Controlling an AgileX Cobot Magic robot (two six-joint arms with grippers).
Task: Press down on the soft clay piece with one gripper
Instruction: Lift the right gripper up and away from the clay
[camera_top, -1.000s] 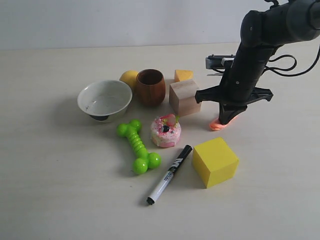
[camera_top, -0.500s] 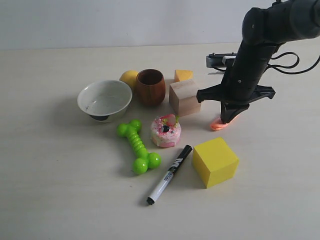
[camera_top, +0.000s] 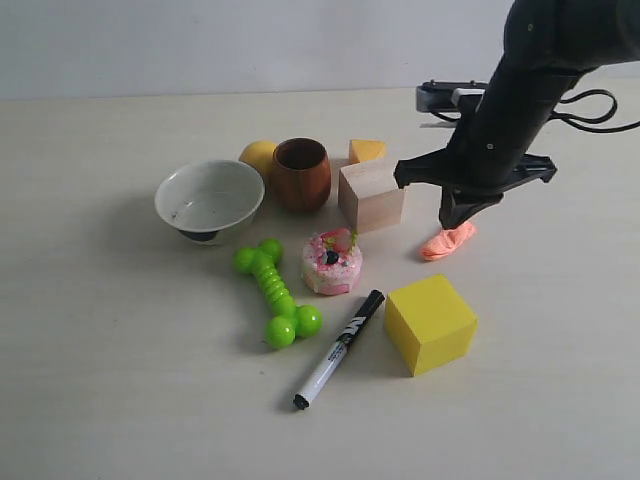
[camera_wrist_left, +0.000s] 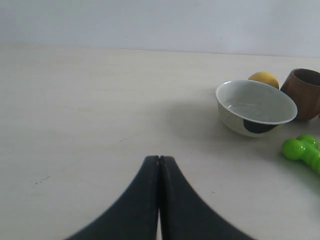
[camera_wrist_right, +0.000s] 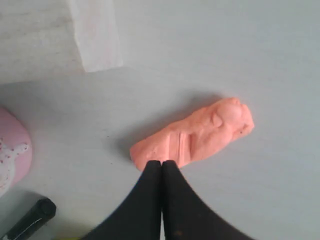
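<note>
The soft clay piece (camera_top: 448, 241) (camera_wrist_right: 195, 135), a salmon-orange flattened blob with a pressed groove across it, lies on the table right of the wooden block. My right gripper (camera_top: 455, 217) (camera_wrist_right: 161, 162) hangs just above it, lifted off, its jaws shut together with nothing between them. In the right wrist view its fingertips overlap the clay's near edge. My left gripper (camera_wrist_left: 159, 158) is shut and empty over bare table, far from the clay; it is out of the exterior view.
A wooden block (camera_top: 370, 195), pink-white cake toy (camera_top: 332, 262), yellow cube (camera_top: 429, 323) and black marker (camera_top: 338, 348) surround the clay. Farther left are a white bowl (camera_top: 210, 200), wooden cup (camera_top: 301, 174), green dumbbell toy (camera_top: 277, 293), yellow ball (camera_top: 259, 155) and orange wedge (camera_top: 366, 150).
My right gripper has risen off the clay and shifted slightly back. The clay, earlier mostly covered by the fingers, now shows in full, flattened.
</note>
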